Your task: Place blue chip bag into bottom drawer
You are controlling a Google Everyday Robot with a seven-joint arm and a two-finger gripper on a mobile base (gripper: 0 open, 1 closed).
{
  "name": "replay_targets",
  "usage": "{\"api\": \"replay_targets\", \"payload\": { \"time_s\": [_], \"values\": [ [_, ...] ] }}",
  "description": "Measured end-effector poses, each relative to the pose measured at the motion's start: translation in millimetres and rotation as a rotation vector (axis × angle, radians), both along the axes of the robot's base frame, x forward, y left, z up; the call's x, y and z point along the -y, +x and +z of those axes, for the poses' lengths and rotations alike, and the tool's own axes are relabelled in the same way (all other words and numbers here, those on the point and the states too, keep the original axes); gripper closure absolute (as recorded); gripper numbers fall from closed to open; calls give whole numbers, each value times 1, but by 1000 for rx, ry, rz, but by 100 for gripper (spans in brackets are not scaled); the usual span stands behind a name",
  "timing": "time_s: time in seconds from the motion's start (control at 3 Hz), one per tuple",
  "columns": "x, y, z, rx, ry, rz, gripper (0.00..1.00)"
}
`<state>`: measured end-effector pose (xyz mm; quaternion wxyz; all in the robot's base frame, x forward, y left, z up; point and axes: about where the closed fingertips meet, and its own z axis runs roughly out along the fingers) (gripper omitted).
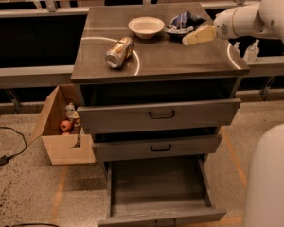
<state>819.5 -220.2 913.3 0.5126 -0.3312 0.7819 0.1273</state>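
Observation:
The blue chip bag [183, 21] lies crumpled at the back right of the cabinet top, right of the white bowl [146, 26]. My gripper [198, 35] reaches in from the right on a white arm, just in front of and right of the bag, close to it. The bottom drawer [158, 213] is pulled far out at floor level and is empty. A gold-brown can [119, 52] lies on its side on the left of the top.
The two upper drawers [158, 115] with black handles stand slightly open. An open cardboard box [61, 126] with small items sits on the floor left of the cabinet. A cable runs across the floor at far left. My white body fills the lower right corner.

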Motion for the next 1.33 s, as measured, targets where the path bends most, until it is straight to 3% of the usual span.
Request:
{"api": "replay_targets", "payload": {
  "time_s": [0.67, 1.0, 1.33],
  "values": [
    [2, 13, -12, -1, 52, -32, 0],
    [4, 24, -16, 24, 100, -61, 0],
    [10, 42, -13, 80, 153, -113, 0]
  ]
}}
